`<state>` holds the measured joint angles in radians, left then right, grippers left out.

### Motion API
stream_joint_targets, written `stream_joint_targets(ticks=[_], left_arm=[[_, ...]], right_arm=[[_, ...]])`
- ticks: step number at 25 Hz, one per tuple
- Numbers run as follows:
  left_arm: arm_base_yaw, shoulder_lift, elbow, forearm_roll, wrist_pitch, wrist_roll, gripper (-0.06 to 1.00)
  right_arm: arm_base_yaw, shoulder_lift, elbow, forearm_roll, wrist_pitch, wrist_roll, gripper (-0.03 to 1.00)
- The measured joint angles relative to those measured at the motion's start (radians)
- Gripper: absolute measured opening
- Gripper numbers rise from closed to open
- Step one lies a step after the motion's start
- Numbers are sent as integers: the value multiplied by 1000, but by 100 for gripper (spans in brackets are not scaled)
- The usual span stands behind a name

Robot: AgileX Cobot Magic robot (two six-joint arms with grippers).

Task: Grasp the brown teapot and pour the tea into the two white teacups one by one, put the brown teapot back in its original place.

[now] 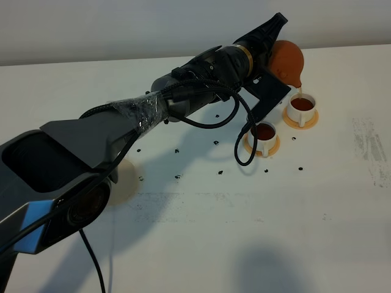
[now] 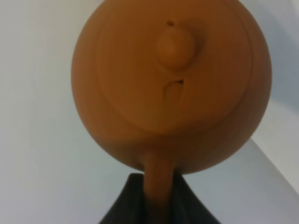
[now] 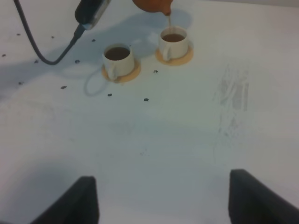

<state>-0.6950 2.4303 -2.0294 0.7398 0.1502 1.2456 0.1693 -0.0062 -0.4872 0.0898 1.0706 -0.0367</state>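
Observation:
My left gripper is shut on the handle of the brown teapot and holds it tipped, spout down, over the far white teacup. A thin stream of tea runs into that cup. The near teacup holds dark tea. Each cup stands on an orange saucer. In the left wrist view the teapot fills the frame, with its handle between the dark fingers. The pale tan coaster is bare, partly behind the arm. My right gripper is open and empty, well above the table.
The left arm's black cable hangs in a loop beside the near cup. Small dark specks are scattered over the white table. A scuffed patch marks the table on the right.

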Motion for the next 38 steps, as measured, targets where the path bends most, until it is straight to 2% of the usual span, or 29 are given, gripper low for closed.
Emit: stream_joint_targets(ticks=[28,31,38], left_arm=[[0,0,0,-6,-8,16,10],[0,0,0,-36,14,-38,10],[3,0,0,-74,57,-241,10]], right_arm=[[0,0,0,0,0,0,59],[0,0,0,0,0,0,59],[0,0,0,0,0,0,59]])
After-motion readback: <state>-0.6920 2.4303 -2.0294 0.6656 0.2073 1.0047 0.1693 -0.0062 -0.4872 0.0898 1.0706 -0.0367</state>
